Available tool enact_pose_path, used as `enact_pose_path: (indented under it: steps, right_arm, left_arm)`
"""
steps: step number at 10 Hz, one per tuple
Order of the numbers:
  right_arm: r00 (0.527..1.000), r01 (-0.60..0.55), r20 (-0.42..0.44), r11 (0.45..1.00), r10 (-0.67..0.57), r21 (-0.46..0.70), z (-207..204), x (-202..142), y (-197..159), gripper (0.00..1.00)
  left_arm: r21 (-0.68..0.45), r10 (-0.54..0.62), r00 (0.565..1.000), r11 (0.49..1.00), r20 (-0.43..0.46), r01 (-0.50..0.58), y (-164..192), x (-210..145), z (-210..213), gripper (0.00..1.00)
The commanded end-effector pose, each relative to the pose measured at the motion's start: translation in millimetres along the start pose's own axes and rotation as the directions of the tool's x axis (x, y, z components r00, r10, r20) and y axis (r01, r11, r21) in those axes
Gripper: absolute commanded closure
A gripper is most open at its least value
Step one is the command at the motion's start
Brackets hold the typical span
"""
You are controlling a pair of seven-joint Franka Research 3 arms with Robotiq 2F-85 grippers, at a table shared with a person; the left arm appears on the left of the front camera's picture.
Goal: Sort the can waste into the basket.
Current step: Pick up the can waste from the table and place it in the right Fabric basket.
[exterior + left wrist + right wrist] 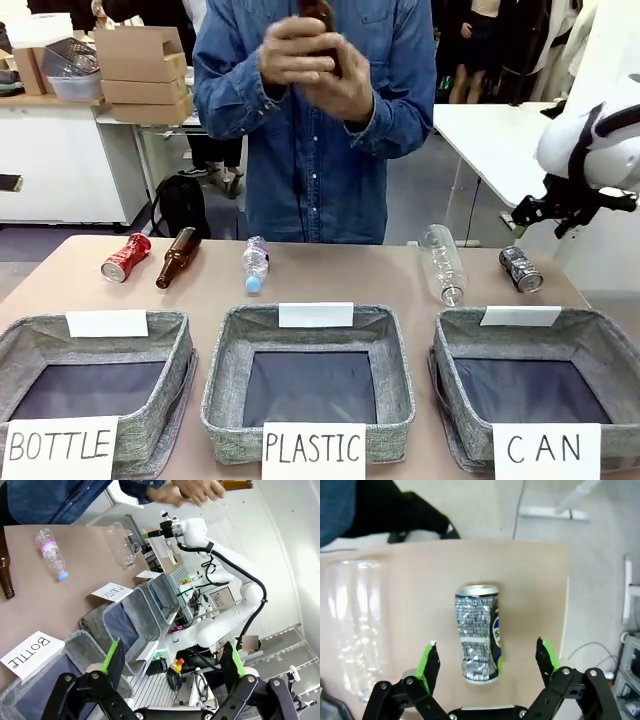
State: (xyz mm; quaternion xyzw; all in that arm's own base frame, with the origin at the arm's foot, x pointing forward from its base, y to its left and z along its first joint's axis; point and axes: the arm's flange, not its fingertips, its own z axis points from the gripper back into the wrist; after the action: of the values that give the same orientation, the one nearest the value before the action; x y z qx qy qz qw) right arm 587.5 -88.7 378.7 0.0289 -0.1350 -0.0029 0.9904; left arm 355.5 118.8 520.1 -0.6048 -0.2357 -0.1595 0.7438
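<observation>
A dark can [520, 268] with silver and blue print lies on the table's far right, just behind the grey basket [452, 352] signed "CAN". My right gripper [530, 213] hangs above that can. In the right wrist view the can [479, 632] lies lengthwise under the right gripper [487, 662], whose green-padded fingers [428, 662] stand open on either side of its near end, holding nothing. A red can [125, 257] lies on its side at the far left. My left gripper [172, 665] is open and holds nothing, above the "BOTTLE" basket's end.
A large clear plastic bottle [442, 263] lies close to the left of the dark can. A small plastic bottle [256, 264] and a brown glass bottle [177, 257] lie farther left. Baskets signed "PLASTIC" [225, 370] and "BOTTLE" [175, 365] stand in front. The person's hands hold another brown bottle [318, 15].
</observation>
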Motion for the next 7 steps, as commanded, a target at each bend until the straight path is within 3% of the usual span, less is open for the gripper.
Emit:
enact_pose_path:
  steps: [1, 4, 7]
  right_arm:
    - [0.998, -0.003, -0.057, 1.0, 0.002, -0.013, -22.4, 14.4, -3.8, 0.0]
    - [0.99, 0.011, -0.142, 1.0, -0.014, -0.023, -52.6, 12.6, -1.5, 0.0]
    - [0.986, 0.017, -0.163, 1.0, -0.021, -0.025, -60.3, 12.9, 3.9, 0.0]
  left_arm:
    - [-0.009, -0.025, 1.0, 1.0, -0.009, 0.025, -2.3, 0.1, 1.9, 0.0]
    - [-0.009, -0.025, 1.0, 1.0, -0.009, 0.025, -2.3, 0.1, 1.9, 0.0]
    - [-0.009, -0.025, 1.0, 1.0, -0.009, 0.025, -2.3, 0.1, 1.9, 0.0]
